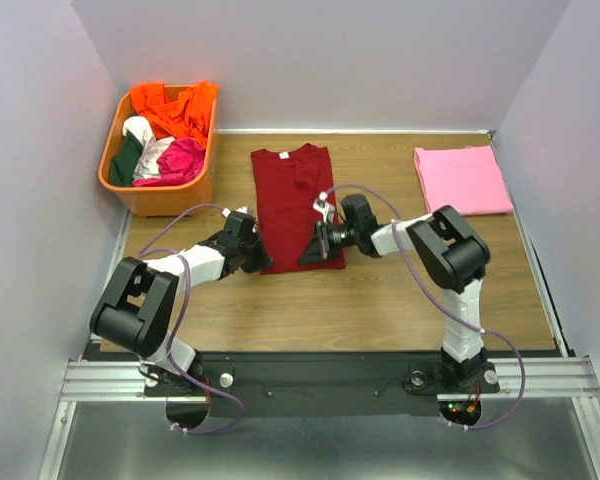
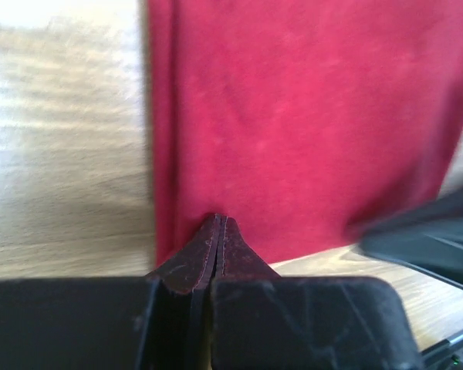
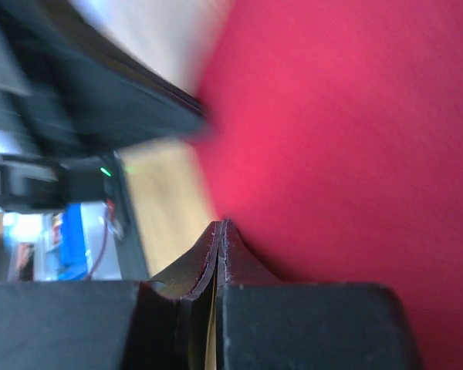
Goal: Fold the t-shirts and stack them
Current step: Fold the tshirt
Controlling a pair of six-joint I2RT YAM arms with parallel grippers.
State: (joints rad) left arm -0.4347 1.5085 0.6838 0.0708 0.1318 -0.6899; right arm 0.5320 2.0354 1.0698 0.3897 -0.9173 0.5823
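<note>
The maroon t-shirt (image 1: 295,190) lies flat in a long narrow fold on the middle of the wooden table (image 1: 380,300), neck at the far end. My left gripper (image 1: 263,258) is shut on its near left hem corner. My right gripper (image 1: 310,252) is shut over the middle of the shirt's near part. In the left wrist view the gripper's fingertips stand shut, with the red cloth (image 2: 309,116) spread beyond. The right wrist view shows shut, empty fingertips over the shirt (image 3: 355,139). The pink t-shirt (image 1: 462,180) lies folded at the far right.
An orange plastic basket (image 1: 170,200) with several bundled clothes stands at the far left corner. White walls close in the table on three sides. The two arms almost meet at the shirt's near edge, and the right gripper (image 2: 432,231) shows blurred in the left wrist view.
</note>
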